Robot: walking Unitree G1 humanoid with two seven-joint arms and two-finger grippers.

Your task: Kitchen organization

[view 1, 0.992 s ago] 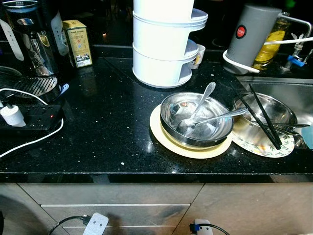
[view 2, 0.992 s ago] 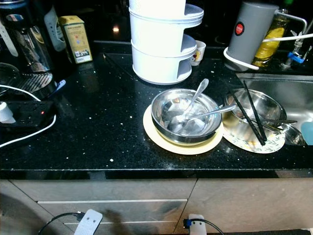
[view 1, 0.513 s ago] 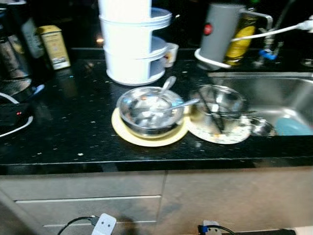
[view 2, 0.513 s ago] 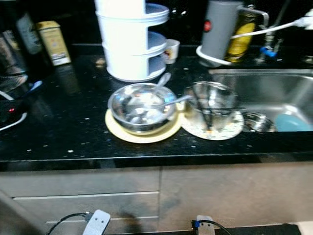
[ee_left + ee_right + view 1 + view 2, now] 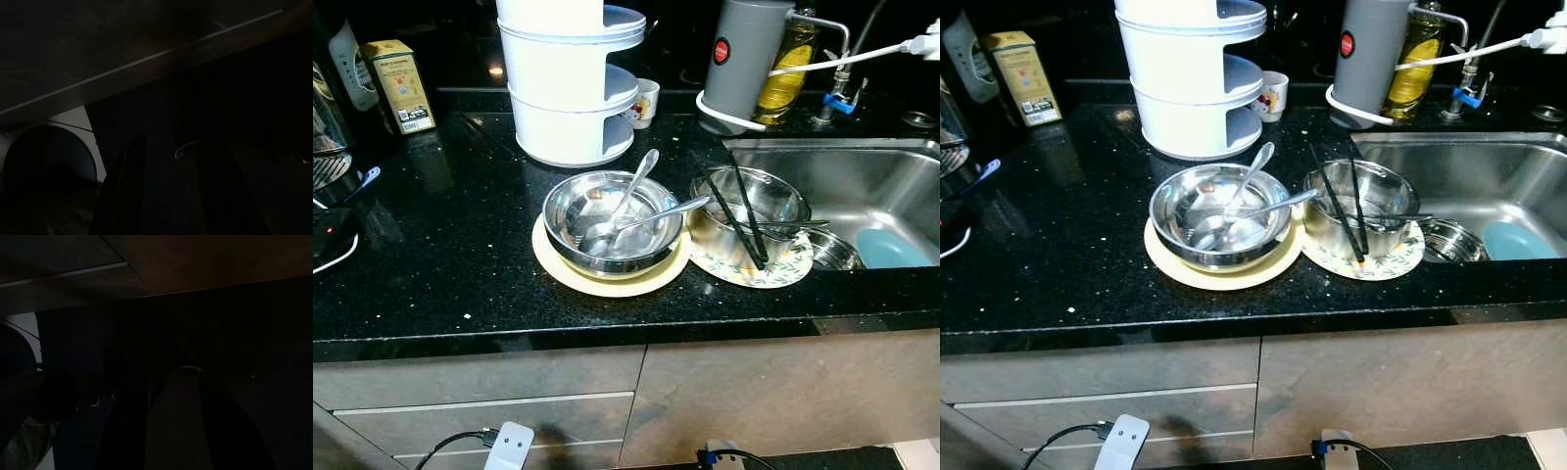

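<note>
A steel bowl (image 5: 607,223) holding two spoons (image 5: 636,191) sits on a pale yellow plate (image 5: 607,282) near the counter's front edge. Right of it, touching, a second steel bowl (image 5: 766,201) stands on a leaf-patterned plate (image 5: 781,268), with black chopsticks (image 5: 741,215) laid across it. My left gripper (image 5: 164,147) and right gripper (image 5: 161,377) hang idle in deep shade low by the cabinet front, far below the dishes.
A white tiered container (image 5: 568,88), a small cup (image 5: 644,102), a grey canister (image 5: 739,59) and an oil bottle (image 5: 785,69) stand at the back. The steel sink (image 5: 862,181) on the right holds a small bowl (image 5: 834,252) and a blue dish (image 5: 891,250). A yellow box (image 5: 399,84) stands far left.
The camera has swung right and steadied, so the sink has come into view and the coffee machine has slid off to the left. The dishes have not moved.
</note>
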